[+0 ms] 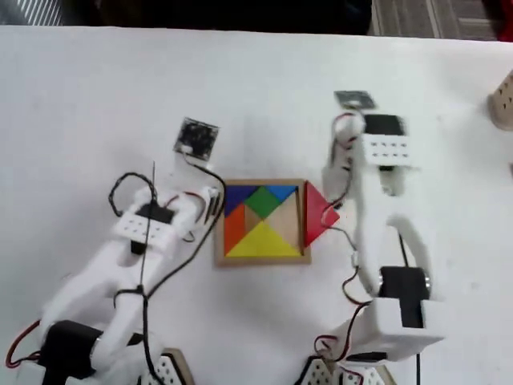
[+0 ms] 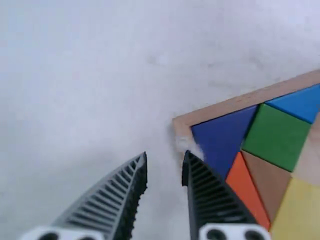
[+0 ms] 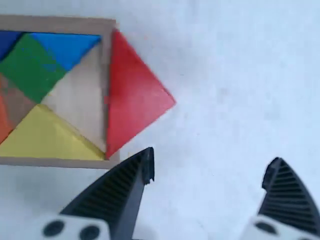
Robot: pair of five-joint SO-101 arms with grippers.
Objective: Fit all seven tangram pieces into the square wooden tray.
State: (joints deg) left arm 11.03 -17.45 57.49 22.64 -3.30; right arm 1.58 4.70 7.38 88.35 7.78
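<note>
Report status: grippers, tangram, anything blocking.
Left gripper open, empty, at tray corner. Right gripper open, empty, near red triangle. Triangle out of tray, edge on rim beside bare slot. Nothing in the way.

Left wrist view: tray (image 2: pixel 220 107) and yellow piece (image 2: pixel 300 210) run off the frame edge. Right wrist view: tray again cut off, orange piece (image 3: pixel 4 122) reduced to a sliver; red triangle (image 3: pixel 132 95) hides most of one rim strip. High view: perforated wooden object (image 1: pixel 502 100) cut by the edge, identity unclear.

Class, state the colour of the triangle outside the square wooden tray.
Red triangle; clearest in right wrist view.
</note>
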